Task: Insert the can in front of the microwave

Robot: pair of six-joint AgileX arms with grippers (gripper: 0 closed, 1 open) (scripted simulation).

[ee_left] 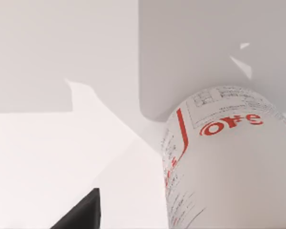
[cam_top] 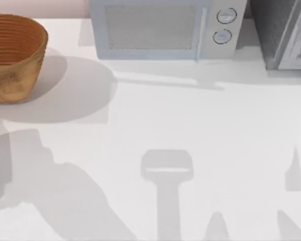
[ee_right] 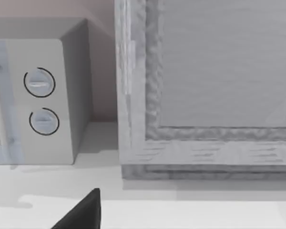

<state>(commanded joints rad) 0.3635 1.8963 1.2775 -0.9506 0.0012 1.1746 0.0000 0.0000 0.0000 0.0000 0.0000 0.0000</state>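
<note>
The can (ee_left: 229, 162) looms beside the left wrist camera

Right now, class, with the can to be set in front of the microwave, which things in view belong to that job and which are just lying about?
Belongs to the job:
- can, close to the left wrist camera
- microwave, at the table's back edge

Just lying about:
- wicker basket, far left
- darker speckled appliance, right of the microwave
</note>
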